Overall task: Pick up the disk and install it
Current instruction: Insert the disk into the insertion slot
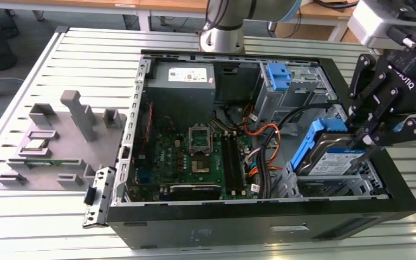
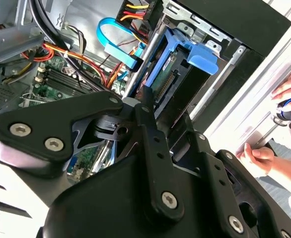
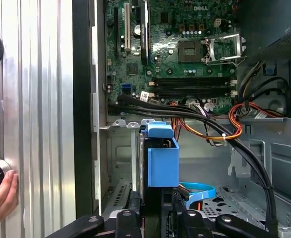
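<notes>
The disk, a silver drive with a white-and-blue label in a blue carrier, hangs tilted over the drive cage at the front corner of the open computer case, on the exterior view's right. My gripper is shut on the disk's upper edge. In the second wrist view the disk stands edge-on beyond the gripper, its blue tab toward the case wall. In the first wrist view the blue carrier rises from between the fingers, above the metal bay floor.
A grey power supply and an empty blue bracket sit at the case's back. The motherboard and black, orange and blue cables lie beside the bay. A grey fixture stands on the slatted table. A person's hands rest outside the case.
</notes>
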`<state>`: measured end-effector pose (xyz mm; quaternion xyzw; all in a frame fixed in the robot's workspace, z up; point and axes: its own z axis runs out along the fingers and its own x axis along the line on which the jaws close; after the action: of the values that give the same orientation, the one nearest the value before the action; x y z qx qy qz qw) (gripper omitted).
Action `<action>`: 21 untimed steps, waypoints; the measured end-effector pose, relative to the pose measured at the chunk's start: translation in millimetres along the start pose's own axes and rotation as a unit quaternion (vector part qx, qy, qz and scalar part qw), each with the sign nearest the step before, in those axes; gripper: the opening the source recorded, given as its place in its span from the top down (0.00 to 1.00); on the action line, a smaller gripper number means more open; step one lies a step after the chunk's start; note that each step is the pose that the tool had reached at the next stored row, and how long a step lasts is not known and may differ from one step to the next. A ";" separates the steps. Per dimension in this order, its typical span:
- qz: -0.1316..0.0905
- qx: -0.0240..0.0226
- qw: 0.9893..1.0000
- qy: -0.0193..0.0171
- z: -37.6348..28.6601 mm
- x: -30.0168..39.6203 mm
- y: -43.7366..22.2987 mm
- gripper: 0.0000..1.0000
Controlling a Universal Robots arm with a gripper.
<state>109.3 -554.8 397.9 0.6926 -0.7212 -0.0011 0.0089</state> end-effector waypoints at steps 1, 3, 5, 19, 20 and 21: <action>0.000 0.000 1.000 0.000 1.9 0.0 0.0 0.65; 0.000 0.000 1.000 0.000 5.6 0.0 -0.1 0.65; 0.000 0.000 1.000 0.000 9.2 -0.1 -0.1 0.65; 0.000 0.000 1.000 0.000 34.4 -0.3 -0.5 0.65; 0.000 0.000 1.000 0.000 36.6 -0.4 -0.5 0.65; 0.000 0.000 1.000 0.000 38.3 -0.4 -0.5 0.65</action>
<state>109.3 -554.9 359.6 0.6926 -0.7212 -0.0011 0.0089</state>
